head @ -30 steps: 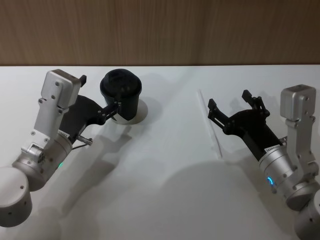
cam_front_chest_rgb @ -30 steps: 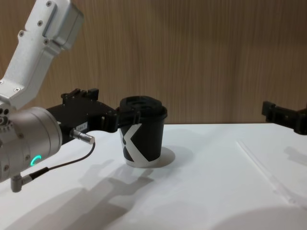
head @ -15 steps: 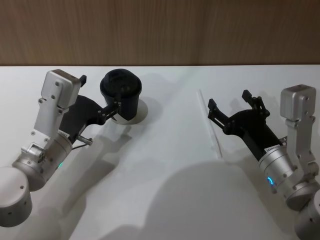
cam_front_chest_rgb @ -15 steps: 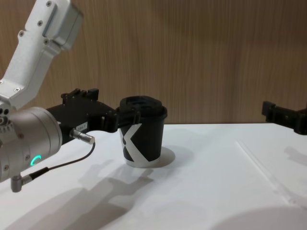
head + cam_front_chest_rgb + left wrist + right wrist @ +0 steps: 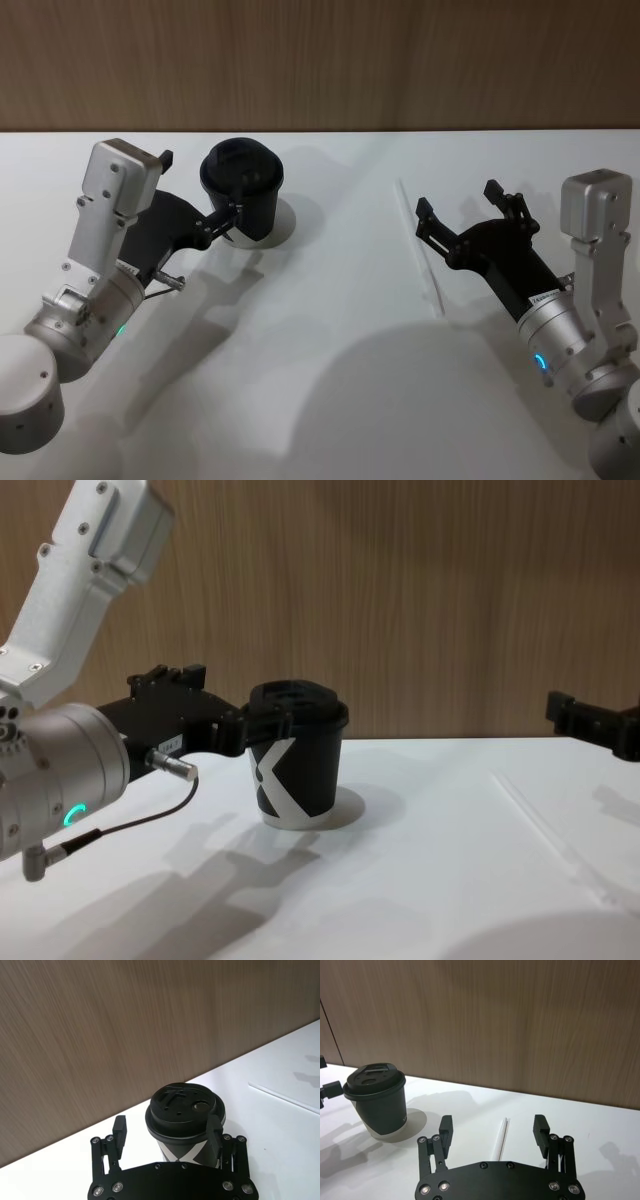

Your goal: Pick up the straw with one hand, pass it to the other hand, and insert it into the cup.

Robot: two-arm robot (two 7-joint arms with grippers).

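The left gripper [image 5: 198,188] reaches forward on the robot's left, its 2 fingers spread wide. The left wrist [image 5: 60,770] shows a green light. The right gripper [image 5: 457,198] reaches forward and inward, held aloft, 2 fingers likewise spread wide.

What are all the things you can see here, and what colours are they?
paper cup: one, black with a black lid and a white mark, standing on the left part of the table.
straw: one, white, lying flat on the table to the right of the cup.
table: one, white, under everything.
wall: one, brown wood, behind the table.
cable: one, thin and black, at the left wrist.
left arm and right arm: two, silver, one at each side.
left hand: one, black, open, close beside the cup.
right hand: one, black, open, just right of the straw.
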